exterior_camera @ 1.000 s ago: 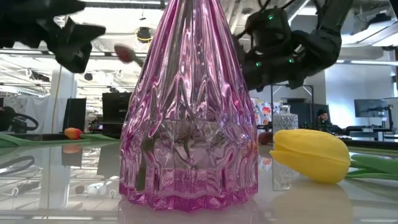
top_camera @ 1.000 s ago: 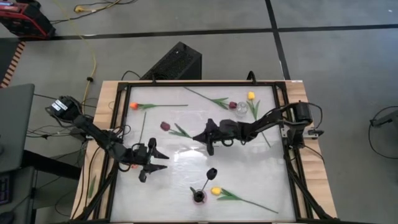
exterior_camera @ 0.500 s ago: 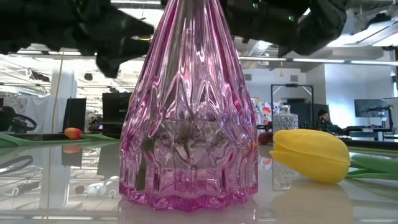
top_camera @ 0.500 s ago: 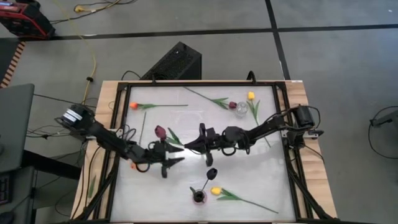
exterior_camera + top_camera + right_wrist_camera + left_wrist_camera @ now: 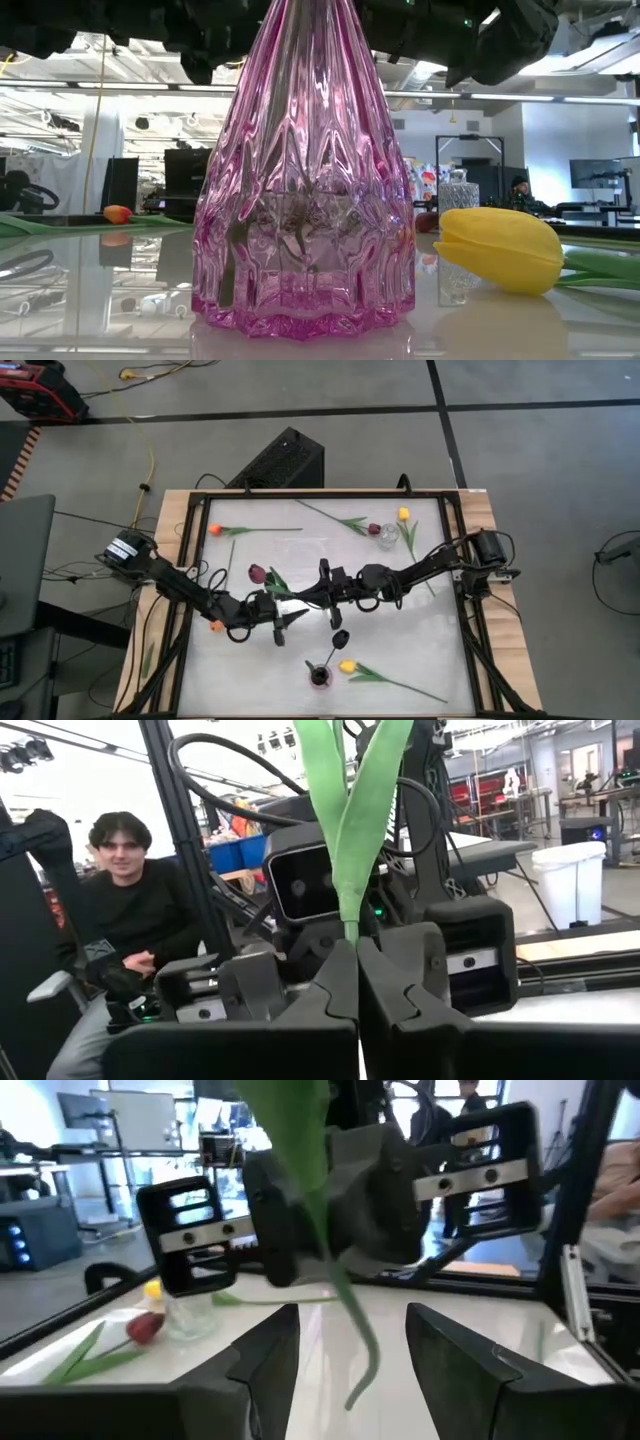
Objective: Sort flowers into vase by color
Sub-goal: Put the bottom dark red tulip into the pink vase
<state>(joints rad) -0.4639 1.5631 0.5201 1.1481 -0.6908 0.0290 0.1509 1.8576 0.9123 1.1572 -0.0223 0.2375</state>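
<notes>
At frame centre of the high view, the right gripper (image 5: 327,582) pinches a dark red flower (image 5: 258,572) by its stem, while the left gripper (image 5: 290,618) waits open beside it. Only two near-black flowers stand in the pink vase (image 5: 320,676); the yellow flower (image 5: 347,667) beside it and the orange flower (image 5: 215,530) at upper left lie unsorted, so most sorting seems left.

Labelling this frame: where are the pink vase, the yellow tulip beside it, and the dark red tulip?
pink vase (image 5: 303,200): low view, ribbed body.
yellow tulip (image 5: 500,248): low view, head.
dark red tulip (image 5: 256,572): high view, head.

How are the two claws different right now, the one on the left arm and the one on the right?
The right gripper is shut on a dark red tulip's green stem, which rises between its fingers. The left gripper is open, its fingers spread either side of the dangling stem, holding nothing. Both face each other over the table's middle.
</notes>
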